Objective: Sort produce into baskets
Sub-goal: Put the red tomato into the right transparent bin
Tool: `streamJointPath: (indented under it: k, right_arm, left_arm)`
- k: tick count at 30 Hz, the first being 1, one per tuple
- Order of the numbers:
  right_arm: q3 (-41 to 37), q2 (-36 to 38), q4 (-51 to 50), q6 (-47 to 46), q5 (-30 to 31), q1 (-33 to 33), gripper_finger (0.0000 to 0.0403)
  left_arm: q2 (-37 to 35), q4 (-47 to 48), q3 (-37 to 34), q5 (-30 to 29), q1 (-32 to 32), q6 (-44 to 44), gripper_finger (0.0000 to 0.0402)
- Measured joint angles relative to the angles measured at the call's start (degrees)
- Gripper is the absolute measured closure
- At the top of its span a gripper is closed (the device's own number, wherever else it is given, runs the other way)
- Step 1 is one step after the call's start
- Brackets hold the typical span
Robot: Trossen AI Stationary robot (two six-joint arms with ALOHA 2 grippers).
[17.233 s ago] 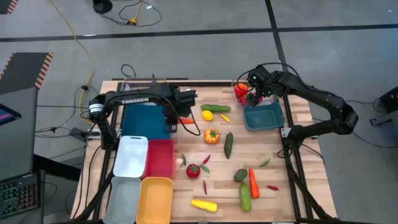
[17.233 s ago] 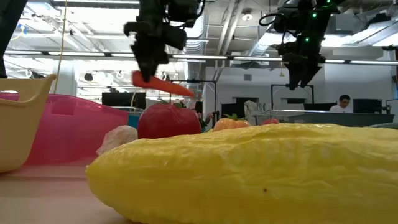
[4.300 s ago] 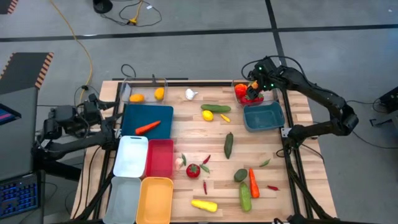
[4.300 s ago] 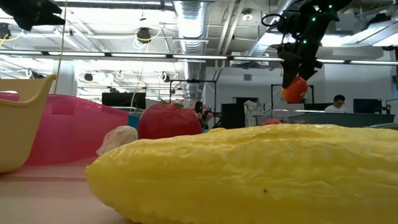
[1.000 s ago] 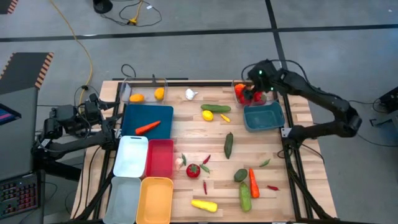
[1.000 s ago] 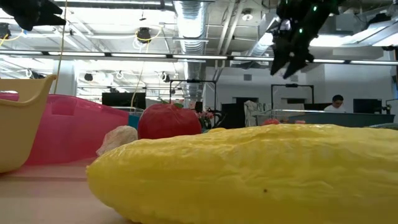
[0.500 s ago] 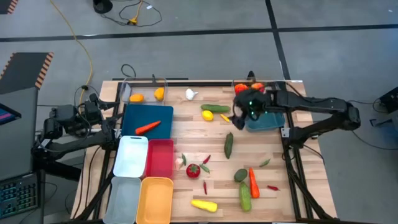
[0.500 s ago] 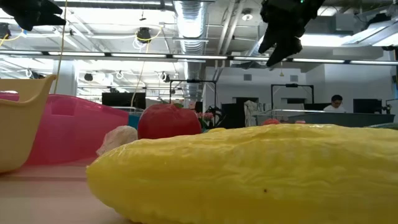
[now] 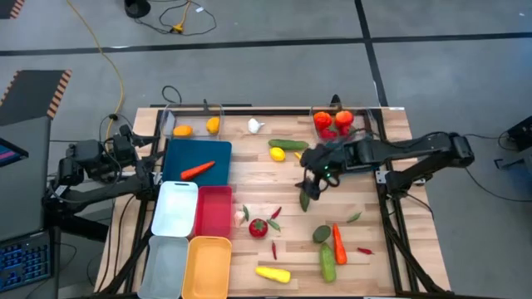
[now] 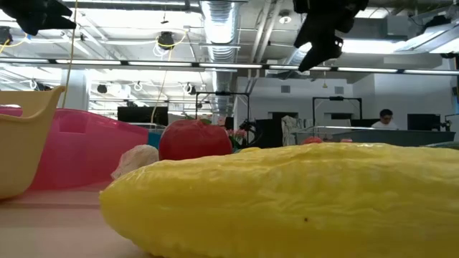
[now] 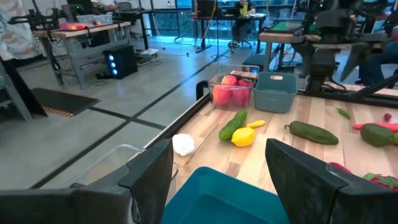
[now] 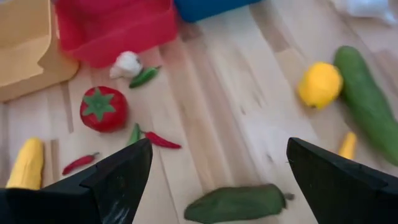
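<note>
Produce lies scattered on the wooden table: a dark green long vegetable [image 9: 304,199] [image 12: 236,202], a lemon [image 9: 277,154], a cucumber [image 9: 288,144], a tomato [image 9: 258,227] and a yellow squash [image 10: 287,201]. A carrot [image 9: 197,169] lies in the dark blue basket [image 9: 179,154]. My right gripper [image 9: 312,178] [image 12: 217,180] hangs open above the dark green vegetable, tilted down and touching nothing. My left gripper [image 11: 217,180] stands open beyond the table's left edge, high above the dark blue basket's side.
White [image 9: 174,208], red [image 9: 214,212], grey-blue [image 9: 165,264] and yellow [image 9: 208,266] baskets line the left side. A clear basket [image 9: 332,120] of red produce stands far right, and another [image 9: 195,124] holds oranges far left. Small chillies, garlic [image 9: 255,126] and more vegetables lie about the table.
My right gripper has swung from over the far-right clear basket toward the table's middle and near side, rolling. It now hangs over the dark green vegetable and has stayed open. The carrot has moved into the dark blue basket.
</note>
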State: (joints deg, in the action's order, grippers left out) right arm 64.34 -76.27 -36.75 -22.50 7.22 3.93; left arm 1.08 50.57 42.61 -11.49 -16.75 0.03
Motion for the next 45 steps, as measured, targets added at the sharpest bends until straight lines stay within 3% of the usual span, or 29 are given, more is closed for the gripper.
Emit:
streamJointPath:
  k: [5, 12, 20, 35, 45]
  right_arm:
    - [0.00, -5.55, 5.36, 0.08, -0.08, 2.62, 0.0003]
    - [0.00, -13.66, 19.90, 2.95, -6.93, 6.23, 0.0003]
    - [0.02, -22.09, 31.95, 5.44, -7.28, 8.78, 0.0003]
    - [0.00, -31.80, 44.40, 10.99, -8.35, 11.51, 0.0003]
    - [0.02, -33.78, 45.60, 11.04, -8.81, 11.24, 0.0003]
  left_arm:
    - [0.00, -0.15, 0.00, -0.09, 0.02, 0.12, 0.0157]
    - [0.00, -1.94, 0.00, 0.49, 0.02, 0.09, 0.0157]
    - [1.46, -5.76, 0.00, 1.51, 0.01, -2.29, 0.0157]
    - [9.92, -8.72, 0.00, 3.74, 0.00, -4.18, 0.0157]
    - [13.93, -10.55, 0.00, 5.55, 0.01, -4.28, 0.0157]
